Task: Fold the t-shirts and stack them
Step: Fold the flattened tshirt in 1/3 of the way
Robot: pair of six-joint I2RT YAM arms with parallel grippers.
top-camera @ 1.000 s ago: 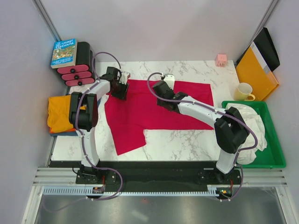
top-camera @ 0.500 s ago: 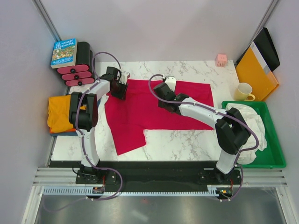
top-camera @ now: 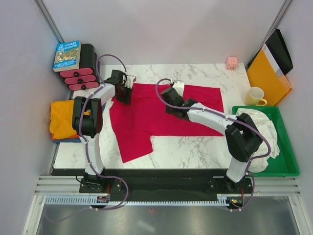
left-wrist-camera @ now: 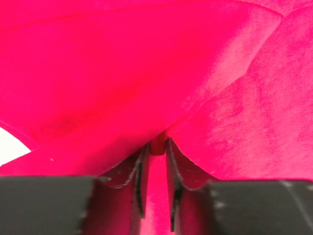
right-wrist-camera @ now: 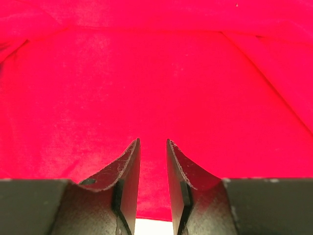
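Bare table (top-camera: 195, 147) lies open along the near edge, in front of the red shirt (top-camera: 146, 117), and at the far right corner around a small pink block (top-camera: 231, 62). The right arm (top-camera: 210, 116) slants across the shirt's right half and bars a straight path over it. The left arm (top-camera: 90, 115) runs up the left side, close beside the orange shirt (top-camera: 61, 120). A book (top-camera: 67, 55) on a black rack (top-camera: 88, 56) fills the far left corner. A mug (top-camera: 254, 96), a folder (top-camera: 266, 73) and a green tray (top-camera: 288, 166) heaped with white cloth (top-camera: 261, 132) close off the right edge.
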